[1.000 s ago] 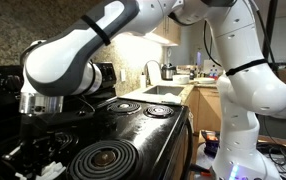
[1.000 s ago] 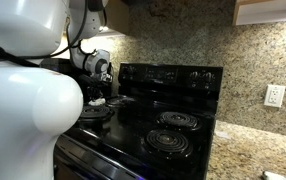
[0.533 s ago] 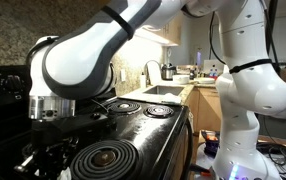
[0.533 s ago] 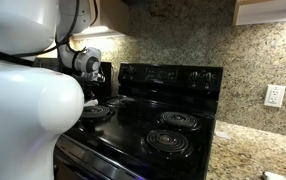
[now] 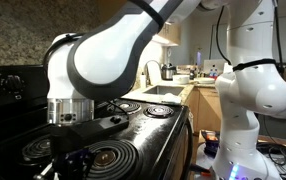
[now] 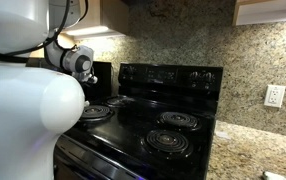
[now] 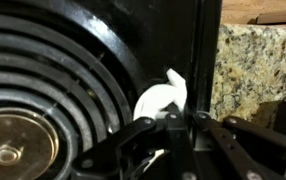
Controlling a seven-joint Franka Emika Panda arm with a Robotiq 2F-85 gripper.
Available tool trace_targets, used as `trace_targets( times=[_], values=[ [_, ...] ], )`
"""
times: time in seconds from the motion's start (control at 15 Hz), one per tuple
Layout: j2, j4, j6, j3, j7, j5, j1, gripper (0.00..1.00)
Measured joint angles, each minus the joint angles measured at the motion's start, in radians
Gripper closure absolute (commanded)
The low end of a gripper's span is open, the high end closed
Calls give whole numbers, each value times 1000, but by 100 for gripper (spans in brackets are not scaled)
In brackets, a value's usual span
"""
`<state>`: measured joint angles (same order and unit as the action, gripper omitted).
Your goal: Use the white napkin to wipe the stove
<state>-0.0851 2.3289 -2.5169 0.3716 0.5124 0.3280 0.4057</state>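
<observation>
The stove is glossy black with spiral coil burners, and it shows in both exterior views. In the wrist view its top fills the frame, with one coil burner at the left. The white napkin is a small crumpled wad on the black surface between that coil and the stove's edge. My gripper is shut on the napkin and presses it onto the stove. In an exterior view the gripper is low over the front left burner. In that view I cannot make out the napkin.
A granite counter borders the stove. A sink with a kettle lies beyond the stove. The raised control panel stands at the back. My own arm and the robot body block much of both exterior views.
My arm has swept from the back of the stove toward its front, dragging the napkin along the surface. The gripper has stayed shut on it.
</observation>
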Motion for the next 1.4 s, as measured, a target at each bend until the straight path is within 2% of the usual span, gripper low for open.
trace_targets(
  times=[0.73,1.4],
  values=[
    [211,236,-14,55,125,136,16,92],
    [354,369,46,19,125,195,16,92]
  ],
)
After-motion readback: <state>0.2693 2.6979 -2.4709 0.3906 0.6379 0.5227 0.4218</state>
